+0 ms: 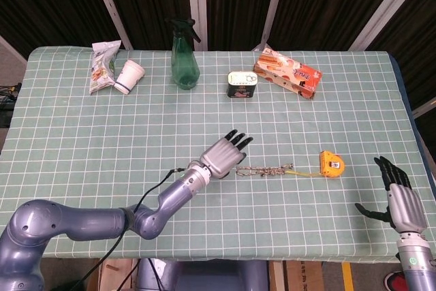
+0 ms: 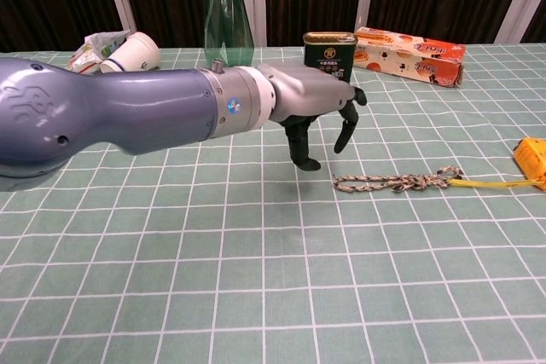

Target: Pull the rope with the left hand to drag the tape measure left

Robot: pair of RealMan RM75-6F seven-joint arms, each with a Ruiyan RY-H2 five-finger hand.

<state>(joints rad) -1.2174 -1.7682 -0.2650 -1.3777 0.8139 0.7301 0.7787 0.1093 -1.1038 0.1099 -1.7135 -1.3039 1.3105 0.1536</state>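
Lab-like test setup: checked tablecloth, dark curtain backdrop.

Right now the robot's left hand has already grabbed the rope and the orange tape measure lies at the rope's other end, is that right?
Not quite. The left hand has not grabbed the rope: the chest view shows its fingers spread, hanging above and just left of the rope's near end, holding nothing. The rest holds: the orange tape measure lies at the rope's other end.

Braided rope, checked cloth tablecloth
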